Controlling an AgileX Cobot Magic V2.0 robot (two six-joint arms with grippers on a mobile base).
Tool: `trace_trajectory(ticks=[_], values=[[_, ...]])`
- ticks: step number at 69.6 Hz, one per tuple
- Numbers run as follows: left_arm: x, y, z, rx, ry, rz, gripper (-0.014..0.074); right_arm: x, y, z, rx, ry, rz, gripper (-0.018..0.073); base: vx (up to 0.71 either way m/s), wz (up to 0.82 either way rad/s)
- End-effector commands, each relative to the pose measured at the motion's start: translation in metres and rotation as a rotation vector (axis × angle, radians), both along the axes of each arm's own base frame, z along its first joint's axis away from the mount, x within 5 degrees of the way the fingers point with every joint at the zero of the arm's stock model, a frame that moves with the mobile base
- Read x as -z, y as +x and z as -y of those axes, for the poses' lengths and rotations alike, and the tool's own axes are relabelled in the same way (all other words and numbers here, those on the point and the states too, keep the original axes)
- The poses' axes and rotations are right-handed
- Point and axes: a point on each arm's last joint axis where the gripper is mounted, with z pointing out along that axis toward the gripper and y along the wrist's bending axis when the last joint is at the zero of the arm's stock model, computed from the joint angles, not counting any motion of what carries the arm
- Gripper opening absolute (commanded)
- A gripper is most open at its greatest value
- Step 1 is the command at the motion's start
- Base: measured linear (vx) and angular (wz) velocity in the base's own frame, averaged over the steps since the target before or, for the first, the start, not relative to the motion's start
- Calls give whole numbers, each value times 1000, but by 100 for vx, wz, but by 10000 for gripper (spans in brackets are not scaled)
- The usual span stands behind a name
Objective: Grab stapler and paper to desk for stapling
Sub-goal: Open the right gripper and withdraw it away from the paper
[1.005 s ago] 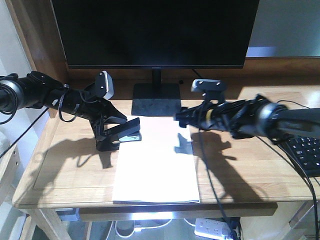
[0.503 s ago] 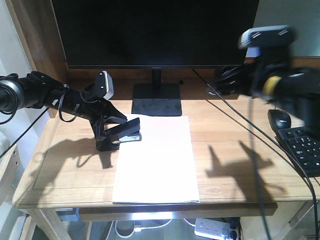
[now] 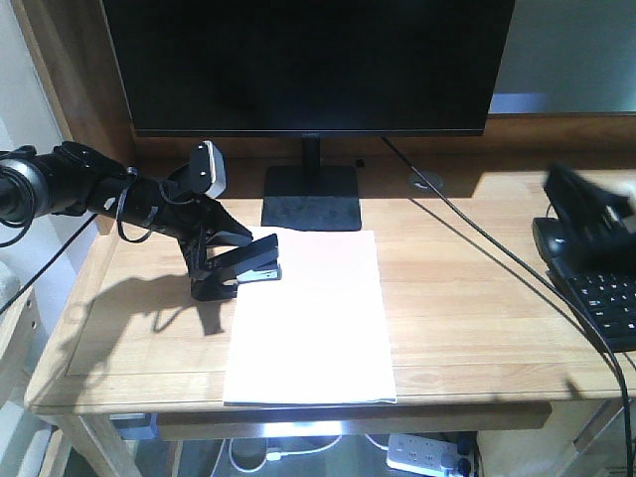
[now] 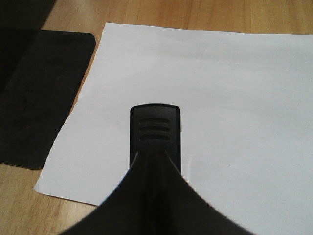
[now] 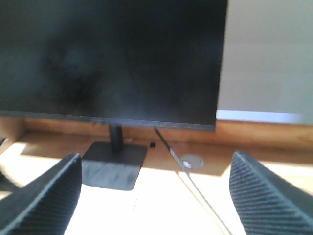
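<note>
Frontally, the left gripper [image 3: 217, 260] clamps the stapler [image 3: 250, 264] over the paper's [image 3: 310, 323] top-left corner on the desk [image 3: 467, 288]; its wrist view shows the monitor stand [image 4: 34, 88] alongside, while the right gripper [image 5: 155, 166], fingers [image 5: 46, 196] spread wide, faces the monitor [image 5: 112, 58].

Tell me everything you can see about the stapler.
The stapler is black and plastic-looking, with a rounded nose that has three shallow grooves on top. Its nose reaches over the top-left corner of the paper, which lies flat on the desk. The left gripper is clamped on its rear part. The upper arm seems slightly parted from the base, though that is hard to tell. A silver metal strip shows near the base.
</note>
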Motion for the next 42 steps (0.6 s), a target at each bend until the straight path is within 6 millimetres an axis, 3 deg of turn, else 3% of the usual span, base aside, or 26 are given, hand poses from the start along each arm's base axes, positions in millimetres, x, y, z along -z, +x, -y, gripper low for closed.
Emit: trace_trajectory(ticks=[1, 18, 32, 42], values=[[-39, 0, 4, -14, -67, 70, -6, 3, -22, 7, -5, -54, 71, 578, 0, 0], [-39, 0, 4, -14, -67, 70, -6, 36, -70, 19, -26, -25, 163, 578, 0, 0], [-39, 0, 4, -14, -67, 70, -6, 55, -86, 24, -31, -10, 206, 578, 0, 0], [-39, 0, 4, -14, -67, 70, -6, 55, -88, 24, -33, -8, 214, 578, 0, 0]])
